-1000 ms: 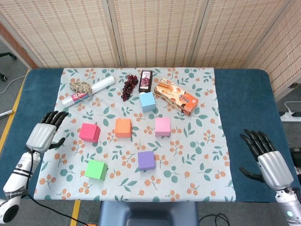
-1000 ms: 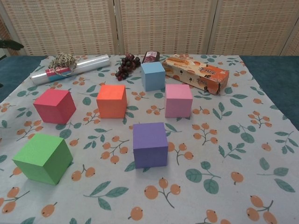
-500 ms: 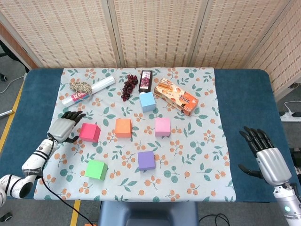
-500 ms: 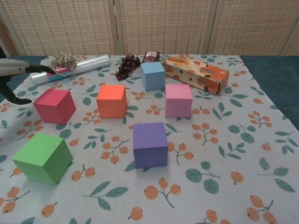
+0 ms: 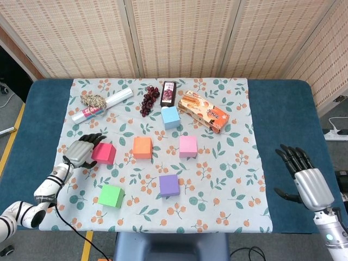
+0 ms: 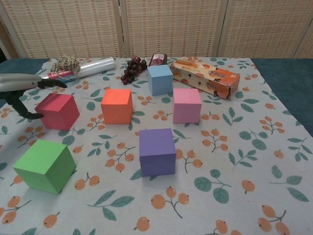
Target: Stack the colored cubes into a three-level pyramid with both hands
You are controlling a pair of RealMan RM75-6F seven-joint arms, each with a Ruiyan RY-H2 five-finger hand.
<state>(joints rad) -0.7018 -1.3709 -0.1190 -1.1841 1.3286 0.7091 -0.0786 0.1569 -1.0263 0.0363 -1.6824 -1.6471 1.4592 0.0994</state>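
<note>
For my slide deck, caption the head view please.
Left hand reaches beside the red cube; six cubes lie unstacked, right hand waits open.

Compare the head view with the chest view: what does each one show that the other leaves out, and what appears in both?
Only the head view shows the right hand, open over the blue table edge, plus the whole table.

Only the chest view shows the cubes' side faces close up, such as the green cube and purple cube.

Both show the left hand beside the red cube, fingers apart around its outer side; grip unclear. Both also show the orange cube, pink cube, light blue cube and snack box.
</note>
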